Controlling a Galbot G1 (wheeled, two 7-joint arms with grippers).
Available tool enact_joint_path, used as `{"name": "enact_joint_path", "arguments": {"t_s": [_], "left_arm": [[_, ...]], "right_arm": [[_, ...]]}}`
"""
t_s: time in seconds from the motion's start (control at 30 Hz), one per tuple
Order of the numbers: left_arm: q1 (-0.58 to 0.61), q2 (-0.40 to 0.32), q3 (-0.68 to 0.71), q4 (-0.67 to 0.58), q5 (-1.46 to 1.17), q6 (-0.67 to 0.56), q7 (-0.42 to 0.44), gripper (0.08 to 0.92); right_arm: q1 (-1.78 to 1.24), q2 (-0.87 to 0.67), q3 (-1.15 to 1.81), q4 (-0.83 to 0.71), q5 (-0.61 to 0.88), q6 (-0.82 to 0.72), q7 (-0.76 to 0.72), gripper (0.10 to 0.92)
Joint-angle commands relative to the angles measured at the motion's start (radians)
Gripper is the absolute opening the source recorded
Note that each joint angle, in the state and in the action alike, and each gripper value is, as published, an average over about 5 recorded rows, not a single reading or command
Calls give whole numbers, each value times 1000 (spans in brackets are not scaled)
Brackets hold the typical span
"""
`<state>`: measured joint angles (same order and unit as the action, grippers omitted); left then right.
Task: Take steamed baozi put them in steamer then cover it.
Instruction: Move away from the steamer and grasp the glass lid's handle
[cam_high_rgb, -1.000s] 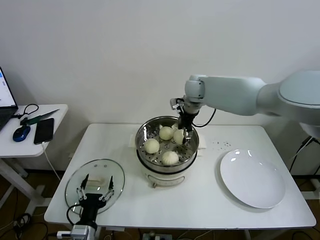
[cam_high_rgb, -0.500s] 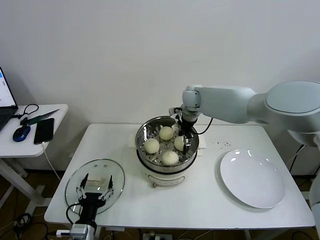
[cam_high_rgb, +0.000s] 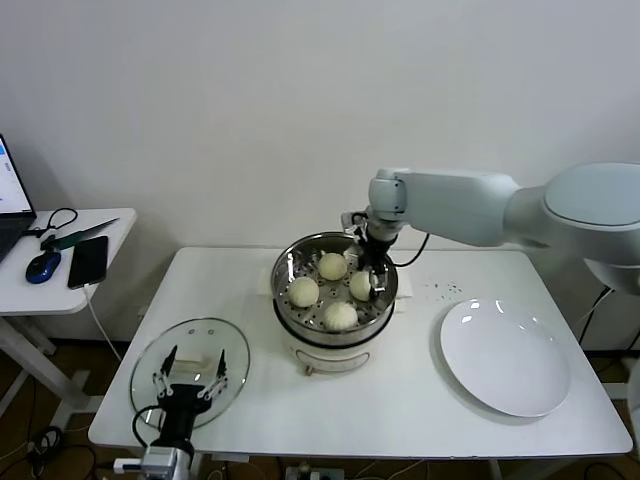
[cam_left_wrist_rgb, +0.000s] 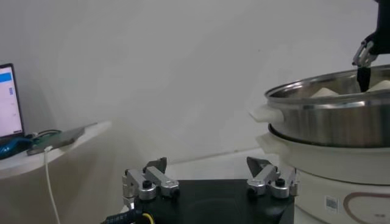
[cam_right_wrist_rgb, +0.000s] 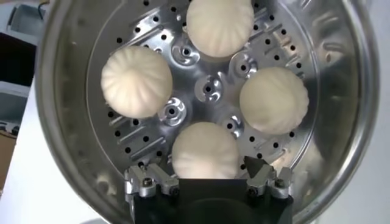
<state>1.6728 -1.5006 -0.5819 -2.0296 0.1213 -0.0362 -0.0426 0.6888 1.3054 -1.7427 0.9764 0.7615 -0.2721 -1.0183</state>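
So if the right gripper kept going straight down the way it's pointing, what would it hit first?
Probably the baozi directly between the open right gripper fingers, resting on the steamer tray.

White tabletop against plain white wall. Flat white plate at right side. Separate small side table far left: black phone, blue mouse, laptop edge, cable.
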Motion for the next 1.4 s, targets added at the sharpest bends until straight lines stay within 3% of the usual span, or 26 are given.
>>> {"name": "enact_joint_path", "arguments": {"t_s": [0.03, 0.23, 0.47, 0.73, 0.93, 1.17, 1.4], "left_arm": [[1, -1, 1, 1, 5, 0, 0, 823], [1, 0, -3, 0, 9, 0, -1, 823], [-1, -3, -11, -4, 24, 3, -2, 823], [8, -25, -14, -15, 49, 4, -4, 823], [12, -35, -18, -23, 59, 13, -7, 823], [25, -33, -37, -47, 128, 37, -1, 823], [20, -20, -83, -69, 491, 53, 45, 823]], "right_arm": [[48, -103, 90, 80, 0, 10, -15, 823], [76, -273, 187, 195, 15, 95, 81, 823], [-16, -542, 321, 371, 79, 282, 430, 823], [-530, -803, 805, 542, 20, 390, 695, 823], [-1090, -819, 1399, 597, -26, 428, 767, 823], [-1587, -706, 1924, 648, -96, 407, 804, 823], [-1904, -553, 2222, 701, -146, 350, 795, 823]]}}
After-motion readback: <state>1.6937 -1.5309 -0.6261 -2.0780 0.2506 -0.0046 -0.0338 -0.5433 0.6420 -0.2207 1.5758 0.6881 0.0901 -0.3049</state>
